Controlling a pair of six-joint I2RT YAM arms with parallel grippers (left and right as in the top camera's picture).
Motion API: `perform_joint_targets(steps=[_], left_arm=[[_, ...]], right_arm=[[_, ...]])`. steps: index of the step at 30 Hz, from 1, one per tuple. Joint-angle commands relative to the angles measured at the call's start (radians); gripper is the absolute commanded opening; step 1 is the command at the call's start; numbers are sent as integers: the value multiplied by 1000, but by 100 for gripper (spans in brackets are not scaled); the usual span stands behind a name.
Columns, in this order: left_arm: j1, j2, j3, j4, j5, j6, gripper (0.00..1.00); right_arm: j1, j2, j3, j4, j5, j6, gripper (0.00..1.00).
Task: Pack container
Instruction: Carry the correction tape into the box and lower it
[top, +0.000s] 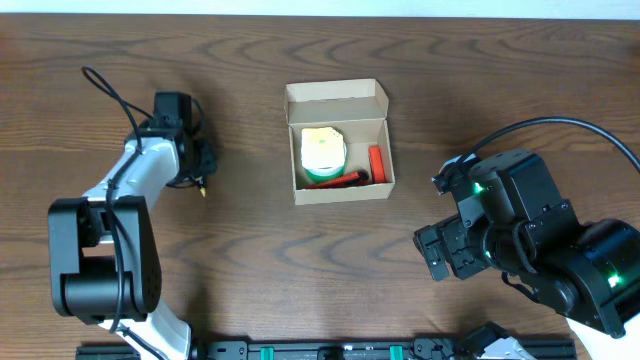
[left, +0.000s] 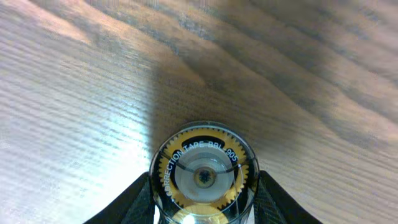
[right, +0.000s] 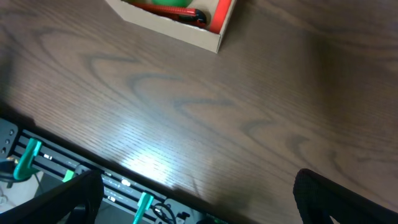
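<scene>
The container (top: 340, 188), a tan cardboard box with its flap lid open at the back, stands mid-table. Inside it lie a cream and green tape roll (top: 323, 153) and two red items (top: 376, 163). Its front corner also shows in the right wrist view (right: 208, 38). My left gripper (top: 200, 170) is at the far left of the table, shut on a clear correction tape dispenser with a yellow gear (left: 202, 171), held just above the wood. My right gripper (right: 196, 199) is open and empty over the front right of the table, its fingers wide apart.
A black rail with green clips (right: 81, 177) runs along the table's front edge. The left arm's black cable (top: 115, 95) loops over the table at the far left.
</scene>
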Motion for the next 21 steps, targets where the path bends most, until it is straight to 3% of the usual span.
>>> perform_joint_targets(steps=[1, 7, 15, 17, 21], left_arm=[[-12, -74, 101, -59, 66, 93, 6], [-123, -177, 196, -123, 288, 354, 6], [-430, -195, 229, -60, 294, 431, 6], [-503, -188, 229, -5, 240, 380, 6], [-618, -175, 229, 98, 201, 159, 6]], right_arm=[[-5, 0, 0, -1, 7, -13, 99], [-5, 0, 0, -1, 7, -13, 99], [-5, 0, 0, -1, 7, -13, 99], [-5, 0, 0, -1, 7, -13, 99], [-5, 0, 0, -1, 7, -13, 99]])
